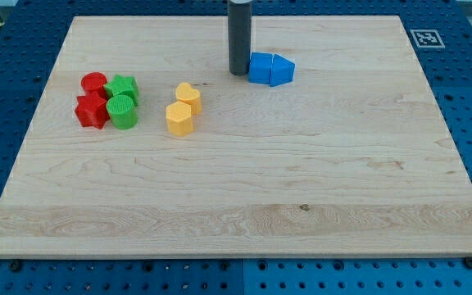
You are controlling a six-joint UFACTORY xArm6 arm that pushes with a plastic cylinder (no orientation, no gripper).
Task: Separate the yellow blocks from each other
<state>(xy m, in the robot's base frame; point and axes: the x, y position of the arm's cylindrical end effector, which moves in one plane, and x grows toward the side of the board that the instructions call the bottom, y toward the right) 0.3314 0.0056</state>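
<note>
**Tip parked by the blues, yellow pair touching**

You've got my tip (238, 74) planted on the board (244, 197) near its top edge, about midway across, and it's pressed right up against the left side of the two blue blocks (270, 70), which sit side by side and touching. There's nothing to open or close here: it's a plain rod, standing upright, gripping nothing.

Now look down and to the view's left of the tip. There are your two yellow blocks, well apart from it. The upper yellow block (188, 96) and the lower yellow block (179, 119) are snug together, the lower one sitting slightly further left. The upper looks like a short heart-shaped piece, the lower like a short faceted one.

Further left, towards the board's left edge, you see a tight cluster: a red cylinder (94, 83) at the top, a red block (92, 111) beneath it, a green block (124, 87) beside them and a green cylinder (123, 111) below that.
</note>
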